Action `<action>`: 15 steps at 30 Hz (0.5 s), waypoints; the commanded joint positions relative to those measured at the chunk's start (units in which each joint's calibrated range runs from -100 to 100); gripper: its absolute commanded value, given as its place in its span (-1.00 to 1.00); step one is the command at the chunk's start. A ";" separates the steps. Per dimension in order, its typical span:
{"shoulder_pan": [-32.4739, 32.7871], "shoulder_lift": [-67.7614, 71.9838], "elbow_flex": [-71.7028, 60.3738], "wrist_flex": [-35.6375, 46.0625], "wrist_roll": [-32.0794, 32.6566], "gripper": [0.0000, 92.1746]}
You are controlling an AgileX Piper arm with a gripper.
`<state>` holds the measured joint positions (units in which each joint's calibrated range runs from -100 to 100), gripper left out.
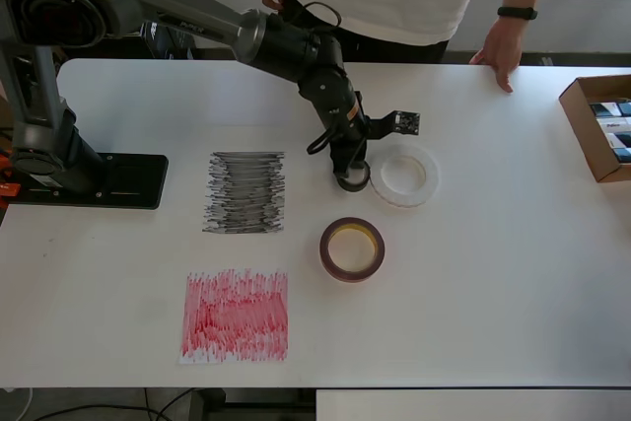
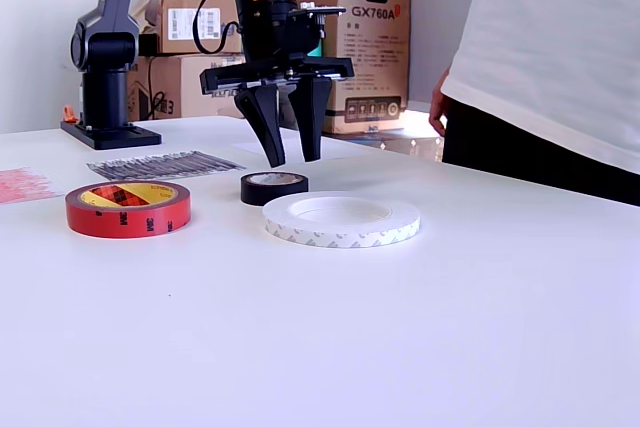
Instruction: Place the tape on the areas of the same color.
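- From where I stand, the gripper [image 2: 291, 160] hangs just above the black tape roll [image 2: 273, 187], fingers pointing straight down and spread apart with nothing between them; the tips are clear of the roll, not touching it.
- I judge the step in hand to be the pick of that black roll. The next move calls for a straight drop so the fingers straddle the ring's wall or its whole body, then a close.
- The black roll lies flat on the white table [image 1: 493, 273], its hole facing up, so it has no long axis to line up with; any approach angle around it should serve.
- In the overhead view it sits touching or just beside the white tape roll [image 1: 404, 175], to that roll's left, so the finger on that side has little room.
- The red tape roll [image 1: 352, 249] lies flat too, apart from both, nearer the camera's bottom edge.
- The black scribbled patch [image 1: 245, 192] is to the overhead view's left of the gripper, the red scribbled patch [image 1: 236, 315] below it. The table area around them is white.
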<state>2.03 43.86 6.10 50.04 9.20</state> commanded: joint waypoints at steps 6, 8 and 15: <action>0.20 2.07 0.03 0.15 0.30 -0.08; 0.20 2.35 0.03 0.15 0.30 -0.08; 0.20 2.54 0.03 0.15 0.30 -0.09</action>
<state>2.03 46.06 6.12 49.97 9.20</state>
